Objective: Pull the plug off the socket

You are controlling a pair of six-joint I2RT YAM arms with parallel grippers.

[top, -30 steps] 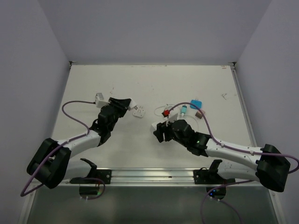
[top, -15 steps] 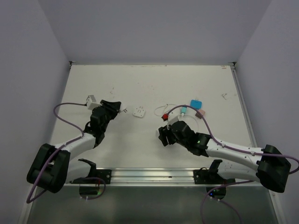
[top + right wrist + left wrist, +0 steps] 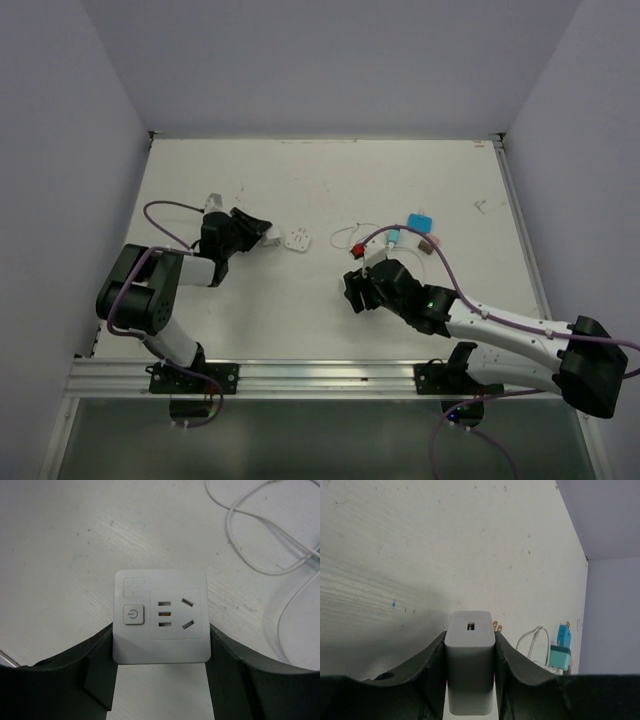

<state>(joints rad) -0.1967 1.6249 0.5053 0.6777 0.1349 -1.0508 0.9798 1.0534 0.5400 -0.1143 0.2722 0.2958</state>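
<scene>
White socket [image 3: 470, 680] is clamped in the right end effector, plug [image 3: 165, 595] in the left end effector. Well apart: pulling looks done.

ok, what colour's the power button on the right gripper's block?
Light grey power button on a white block; right wrist view shows it best.

A scuffed white table [image 3: 300, 170] sits between pale lilac walls [image 3: 60, 150], with a metal rail [image 3: 320, 376] along its near edge. Left of centre lies a small white piece with dots [image 3: 297, 240]. To its right a thin white cable [image 3: 346, 228] loops by a red bit [image 3: 353, 243], perhaps a connector, a small teal one [image 3: 394, 237], a teal block [image 3: 419, 222] and a brownish bit [image 3: 431, 242] just beside it. A tiny white scrap [image 3: 480, 206] lies well apart, towards the right edge.
</scene>
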